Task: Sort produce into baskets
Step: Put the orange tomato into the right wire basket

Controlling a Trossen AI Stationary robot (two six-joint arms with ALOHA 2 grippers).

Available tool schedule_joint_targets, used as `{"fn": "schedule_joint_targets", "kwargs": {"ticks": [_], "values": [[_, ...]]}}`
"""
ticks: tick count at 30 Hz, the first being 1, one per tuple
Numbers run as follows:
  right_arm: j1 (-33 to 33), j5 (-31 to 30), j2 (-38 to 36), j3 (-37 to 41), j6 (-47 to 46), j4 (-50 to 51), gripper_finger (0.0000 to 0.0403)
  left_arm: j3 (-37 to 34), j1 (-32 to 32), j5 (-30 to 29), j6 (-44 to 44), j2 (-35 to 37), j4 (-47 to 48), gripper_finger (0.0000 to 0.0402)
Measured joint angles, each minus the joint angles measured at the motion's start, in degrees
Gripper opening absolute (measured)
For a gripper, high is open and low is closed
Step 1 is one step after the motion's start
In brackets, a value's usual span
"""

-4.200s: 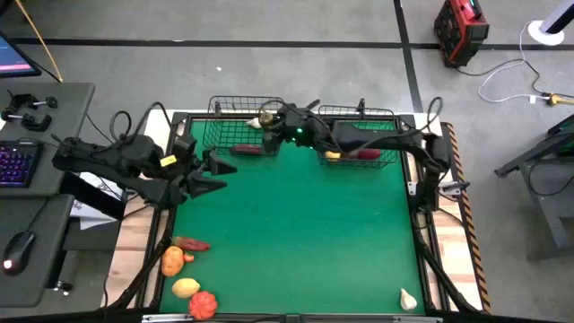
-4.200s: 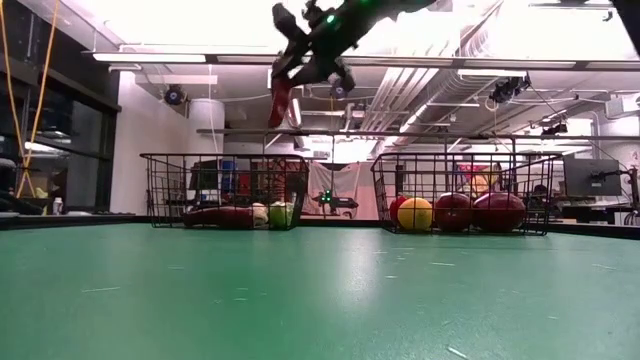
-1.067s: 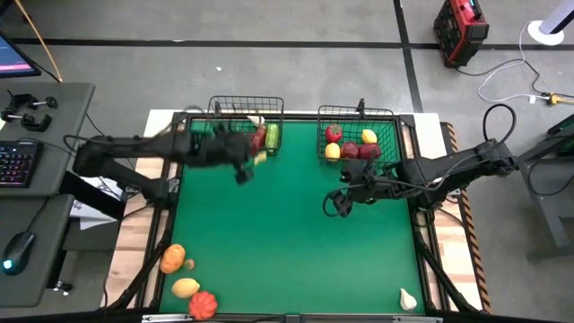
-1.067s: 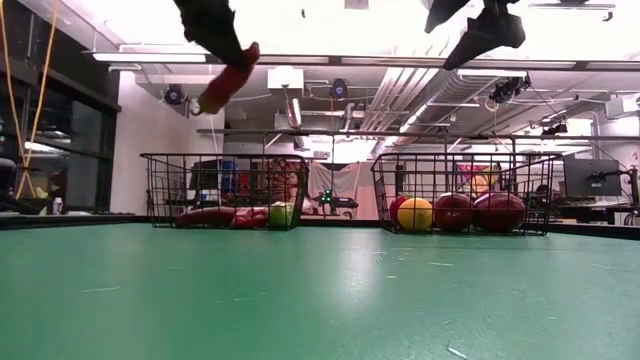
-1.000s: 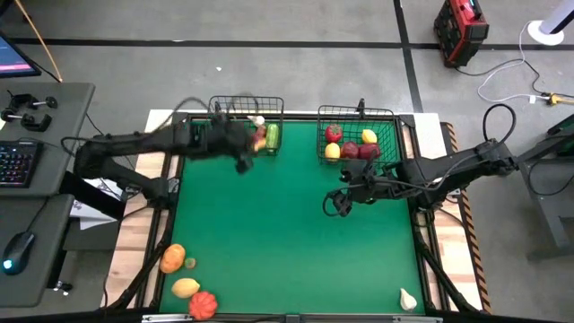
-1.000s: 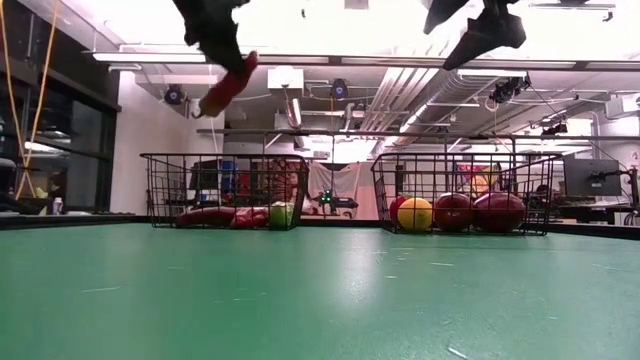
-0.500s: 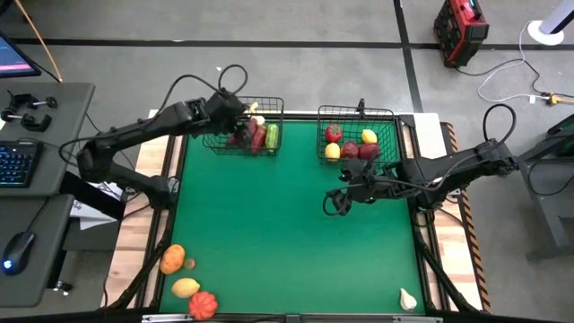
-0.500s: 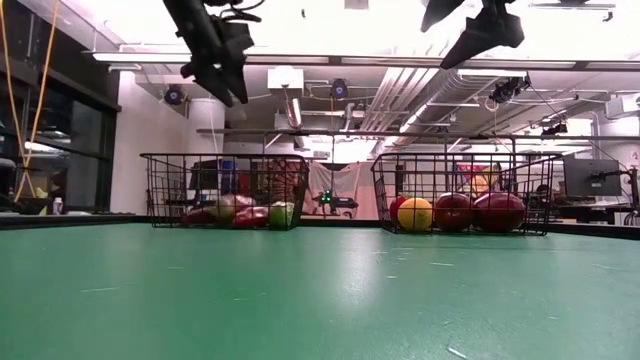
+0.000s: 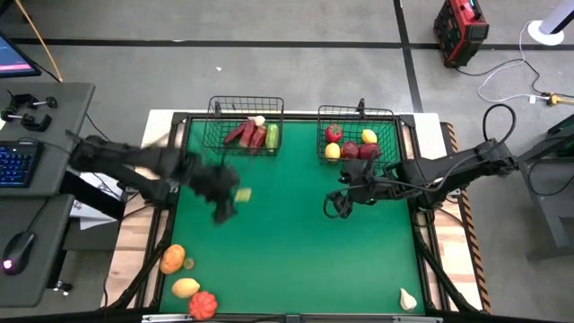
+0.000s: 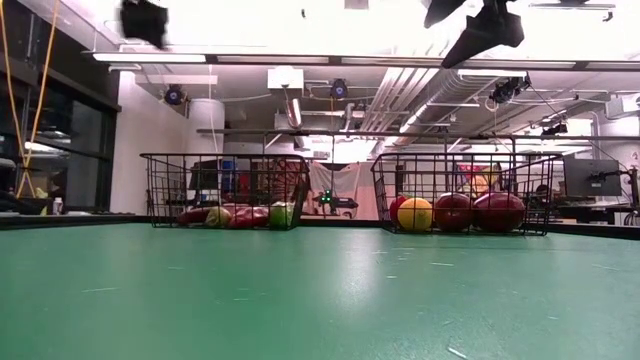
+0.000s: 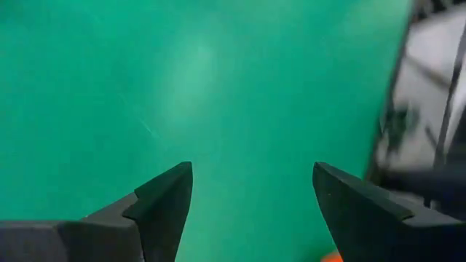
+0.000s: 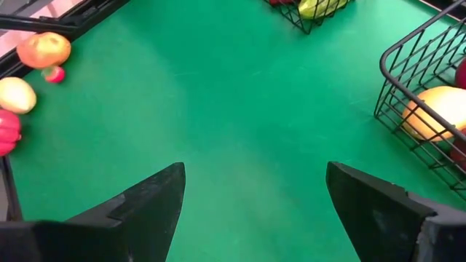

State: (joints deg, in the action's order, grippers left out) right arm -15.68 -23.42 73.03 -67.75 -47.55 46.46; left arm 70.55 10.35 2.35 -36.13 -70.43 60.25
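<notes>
Two black wire baskets stand at the table's far edge. The left basket (image 9: 215, 139) holds red, green and white produce (image 9: 254, 135); the right basket (image 9: 387, 148) holds red and yellow pieces (image 9: 350, 149). An orange piece (image 9: 172, 258), a yellow one (image 9: 186, 287) and a red one (image 9: 204, 304) lie at the near left corner, and a white one (image 9: 408, 299) lies near right. My left gripper (image 9: 221, 212) hangs open above the mat's left half with nothing in it (image 11: 251, 196). My right gripper (image 9: 334, 205) waits open above the mat, in front of the right basket (image 12: 255, 204).
The green mat (image 9: 296, 242) lies bare between the baskets and the near corners. A desk with a keyboard (image 9: 18, 161) and a mouse (image 9: 16, 247) stands beyond the table's left edge.
My left gripper carried a red piece over the left basket, opened and let it go; the piece now lies in that basket. The gripper then swung fast toward the table's near edge and a little left, away from the basket.
</notes>
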Motion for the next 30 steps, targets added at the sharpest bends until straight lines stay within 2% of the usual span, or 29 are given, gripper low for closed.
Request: {"fn": "schedule_joint_targets", "kwargs": {"ticks": [5, 10, 15, 20, 23, 30], "values": [[-0.2, -0.1, 0.0, 0.0, 0.0, 0.0, 0.0326, -4.7, 21.1, -4.2, -14.9, -3.0, -0.2, 0.0272], [-0.2, -0.4, 0.0, 0.0, 0.1, 0.0, 0.0326, -9.4, 34.4, -3.9, -22.9, -9.3, 0.3, 0.0272], [-0.1, -0.5, 0.0, 0.0, 0.9, 0.0, 0.0326, -10.2, 37.4, -1.8, -22.4, -16.7, 2.1, 0.0272], [-0.1, -0.5, 0.0, 0.0, 1.1, 0.0, 0.0326, -10.2, 37.9, 1.9, -13.2, -21.8, 1.6, 0.0272], [-0.1, -0.5, 0.0, 0.0, 1.0, 0.0, 0.0326, -10.2, 39.0, 2.1, -9.8, -22.7, 2.0, 0.0272], [-0.1, -0.5, 0.0, 0.0, 1.0, 0.0, 0.0326, -10.2, 44.6, 2.6, -9.1, -22.8, 1.3, 0.0272]]}}
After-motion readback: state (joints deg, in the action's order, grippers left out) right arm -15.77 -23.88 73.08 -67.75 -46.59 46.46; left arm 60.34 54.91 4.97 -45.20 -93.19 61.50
